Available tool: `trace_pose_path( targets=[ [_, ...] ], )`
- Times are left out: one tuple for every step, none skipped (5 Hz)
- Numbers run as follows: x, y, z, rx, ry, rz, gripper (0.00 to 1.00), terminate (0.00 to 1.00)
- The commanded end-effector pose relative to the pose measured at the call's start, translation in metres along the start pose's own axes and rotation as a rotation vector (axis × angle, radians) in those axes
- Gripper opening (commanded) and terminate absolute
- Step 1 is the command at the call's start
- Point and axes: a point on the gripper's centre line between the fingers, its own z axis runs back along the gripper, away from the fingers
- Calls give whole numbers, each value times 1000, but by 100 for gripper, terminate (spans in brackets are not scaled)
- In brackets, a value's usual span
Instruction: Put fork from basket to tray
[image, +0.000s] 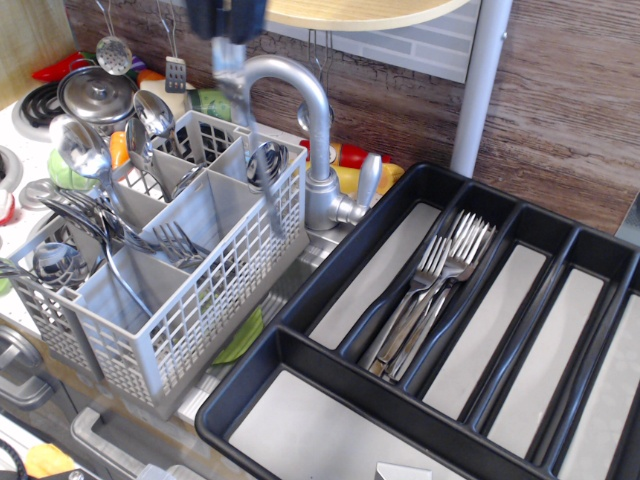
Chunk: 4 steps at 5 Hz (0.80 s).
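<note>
**Cutlery count**

One grey lattice basket (200, 300) and one black divided tray (330, 280). One fork (262, 160) hangs blurred in the air. About four forks lie in the tray (430, 300). At least three round-bowled spoons (80, 150) stand in the basket.

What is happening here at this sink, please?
A robot arm is moving forks from the grey basket to the black tray. At this moment the gripper, at the top of the picture, holds one fork by its tine end; the fork hangs blurred in the air above the basket's right side, in front of the faucet. Several forks already lie in one long compartment of the tray, and more cutlery remains in the basket.
</note>
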Motion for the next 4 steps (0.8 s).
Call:
trace_pose_path(
  targets=[
    [6,-37,9,-46,-49,78,0,0],
    [7,-53,-11,-55,-22,126,0,0],
    [7,-63,-39,-73,-12,138,0,0],
    [13,-69,-57,-55,-9,157,0,0]
  ],
)
